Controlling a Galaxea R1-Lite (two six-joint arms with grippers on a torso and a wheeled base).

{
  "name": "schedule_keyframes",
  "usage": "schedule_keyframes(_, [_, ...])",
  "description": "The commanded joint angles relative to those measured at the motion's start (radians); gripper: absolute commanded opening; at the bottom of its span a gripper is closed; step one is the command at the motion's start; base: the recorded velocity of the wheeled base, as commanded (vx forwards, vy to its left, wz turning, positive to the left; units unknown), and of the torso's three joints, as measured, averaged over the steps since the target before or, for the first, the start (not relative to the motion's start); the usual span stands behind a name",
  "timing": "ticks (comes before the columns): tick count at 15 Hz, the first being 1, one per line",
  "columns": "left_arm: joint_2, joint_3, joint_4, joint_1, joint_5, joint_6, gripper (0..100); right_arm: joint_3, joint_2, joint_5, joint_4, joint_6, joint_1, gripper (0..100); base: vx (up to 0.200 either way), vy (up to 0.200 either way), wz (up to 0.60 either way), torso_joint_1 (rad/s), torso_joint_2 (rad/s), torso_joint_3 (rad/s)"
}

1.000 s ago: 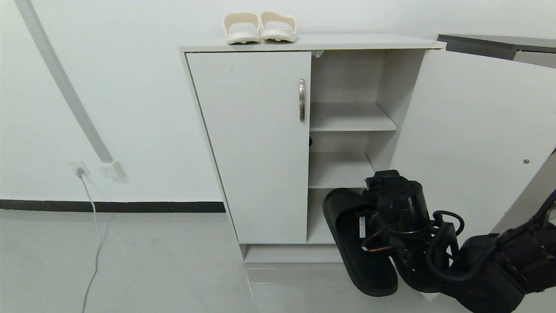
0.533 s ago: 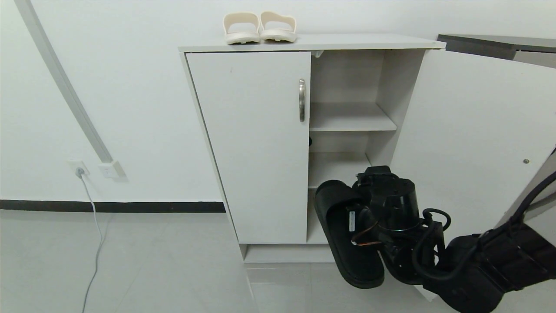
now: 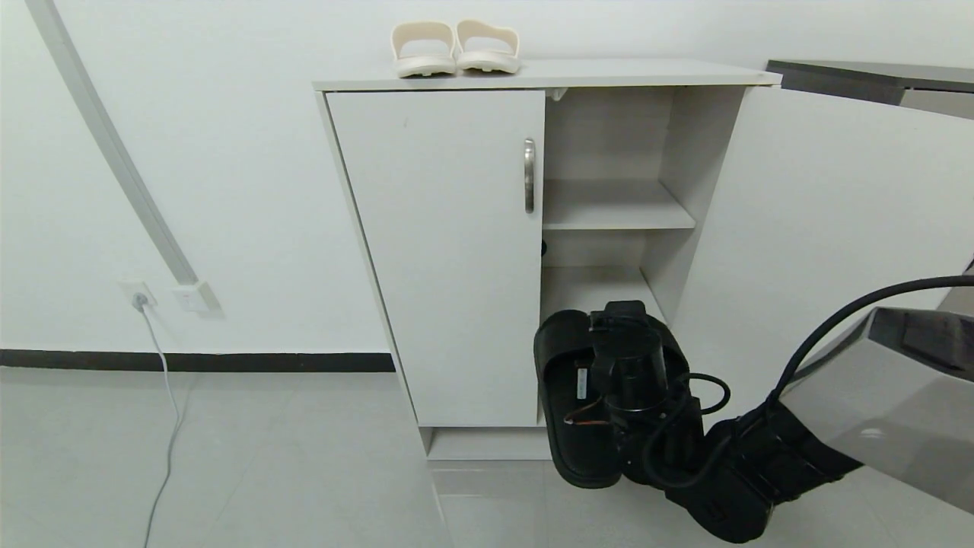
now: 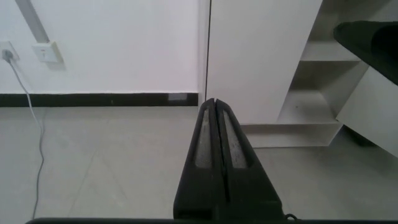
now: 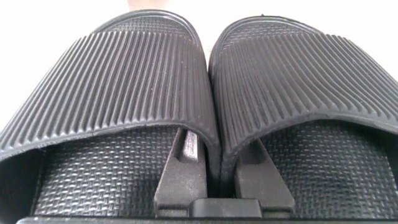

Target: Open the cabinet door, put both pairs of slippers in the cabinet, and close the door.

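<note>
The white cabinet (image 3: 544, 74) has its left door (image 3: 441, 251) closed and its right door (image 3: 822, 228) swung wide open. A pair of cream slippers (image 3: 455, 47) rests on its top. My right gripper (image 5: 219, 171) is shut on the black slippers (image 5: 205, 93). Its fingers (image 5: 186, 168) reach under the straps and pinch the two inner sides together. In the head view the black slippers (image 3: 567, 396) hang footbeds-outward just before the lowest compartment, with the right gripper (image 3: 618, 327) in front of them. My left gripper (image 4: 214, 140) is shut on nothing, low over the floor and facing the cabinet.
Two bare shelves (image 3: 609, 205) (image 3: 590, 293) show inside the open half. A wall socket with a cable (image 3: 138, 298) and a slanted grey conduit (image 3: 106, 137) are at the left. The grey tiled floor (image 3: 266, 464) lies left of the cabinet. A dark tabletop (image 3: 867, 76) stands behind the open door.
My right arm has carried the black slippers leftward and closer to the cabinet's lower opening. The cream slippers and both doors have not moved.
</note>
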Motion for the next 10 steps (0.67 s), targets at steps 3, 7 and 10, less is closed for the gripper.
schedule_keyframes(3, [0.002,0.0,0.0,0.0,-0.002,0.0,0,-0.005,0.025,-0.002,-0.001,0.0,0.001,0,0.0,-0.2,0.0,0.002,0.0,0.002])
schedule_keyframes(7, [0.002,0.0,0.0,0.0,-0.002,0.0,0,-0.003,0.03,-0.004,-0.001,0.0,0.001,0,0.0,-0.05,0.0,-0.001,0.0,0.002])
schedule_keyframes(10, [0.002,0.0,0.0,0.0,0.0,0.004,0,0.0,0.037,-0.005,-0.001,0.0,0.001,0,0.0,0.0,0.0,0.0,0.0,0.0])
